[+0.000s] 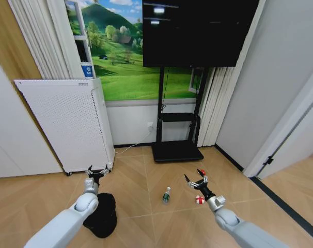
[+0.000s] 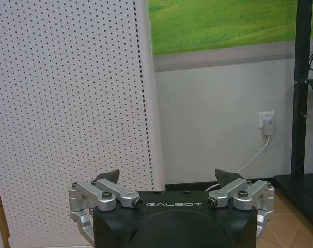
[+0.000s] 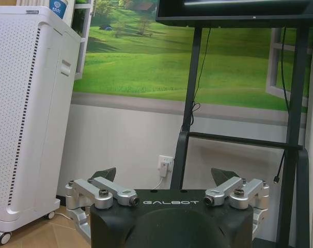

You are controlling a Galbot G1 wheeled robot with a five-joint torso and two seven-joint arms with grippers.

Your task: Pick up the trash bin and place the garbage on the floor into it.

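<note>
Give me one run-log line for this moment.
left gripper: open, above trash bin | right gripper: open, empty | bottle, red-and-white piece: on floor

Trash bin (image 1: 101,216) sits on the floor (image 1: 146,170) under the left arm, before the perforated appliance (image 1: 68,124). Right of it lies the bottle (image 1: 166,195), then a small piece (image 1: 199,200), seemingly just beside the right gripper (image 1: 196,178).

Two pale grey, rounded arms are seen, each ending in a silver metal wrist. The left end effector (image 2: 168,182) and right end effector (image 3: 167,178) are built alike: black housing lettered "GALBOT", silver linkages fastened with dark screws, black fingertips.
</note>
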